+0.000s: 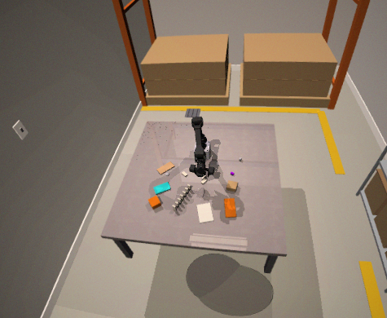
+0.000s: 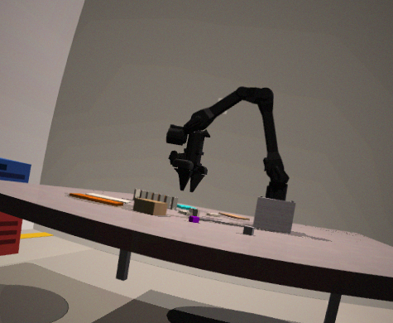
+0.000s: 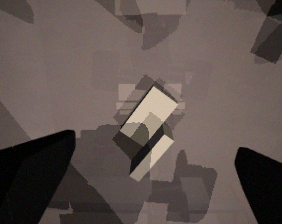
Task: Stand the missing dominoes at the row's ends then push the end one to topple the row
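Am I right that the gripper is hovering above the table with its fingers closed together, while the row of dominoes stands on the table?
Not quite: the gripper has its fingers spread wide apart, as the wrist view shows. The rest holds: it hovers above the table, and the row of dominoes stands there.
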Robot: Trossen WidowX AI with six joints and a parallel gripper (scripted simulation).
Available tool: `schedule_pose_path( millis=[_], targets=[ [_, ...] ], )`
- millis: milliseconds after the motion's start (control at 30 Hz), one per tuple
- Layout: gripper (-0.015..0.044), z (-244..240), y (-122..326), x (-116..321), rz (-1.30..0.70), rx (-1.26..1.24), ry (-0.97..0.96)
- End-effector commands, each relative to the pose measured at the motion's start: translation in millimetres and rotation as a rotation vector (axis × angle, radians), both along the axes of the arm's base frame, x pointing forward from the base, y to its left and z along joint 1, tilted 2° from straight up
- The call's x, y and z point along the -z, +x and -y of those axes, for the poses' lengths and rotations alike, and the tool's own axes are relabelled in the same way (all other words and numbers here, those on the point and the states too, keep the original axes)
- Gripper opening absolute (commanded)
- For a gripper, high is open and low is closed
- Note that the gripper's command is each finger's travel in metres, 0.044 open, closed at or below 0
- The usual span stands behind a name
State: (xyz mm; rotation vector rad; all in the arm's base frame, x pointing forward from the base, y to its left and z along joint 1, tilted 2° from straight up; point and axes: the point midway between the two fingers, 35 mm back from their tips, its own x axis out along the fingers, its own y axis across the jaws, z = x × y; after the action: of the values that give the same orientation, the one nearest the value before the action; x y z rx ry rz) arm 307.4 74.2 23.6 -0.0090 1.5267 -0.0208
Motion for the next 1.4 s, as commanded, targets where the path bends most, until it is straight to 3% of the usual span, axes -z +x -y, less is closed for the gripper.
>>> schedule_pose_path(
  millis=[0,500,767,1367],
  targets=[
    [0.044,4,6,-1,0.011,0.529,0.018],
    [0.044,4,6,1,0.011,0.529,0.018],
    [0.044,5,9,63,0.011,0.529,0.017],
    [0.044,8,8,79,0.01,0.529,0.017]
  ],
)
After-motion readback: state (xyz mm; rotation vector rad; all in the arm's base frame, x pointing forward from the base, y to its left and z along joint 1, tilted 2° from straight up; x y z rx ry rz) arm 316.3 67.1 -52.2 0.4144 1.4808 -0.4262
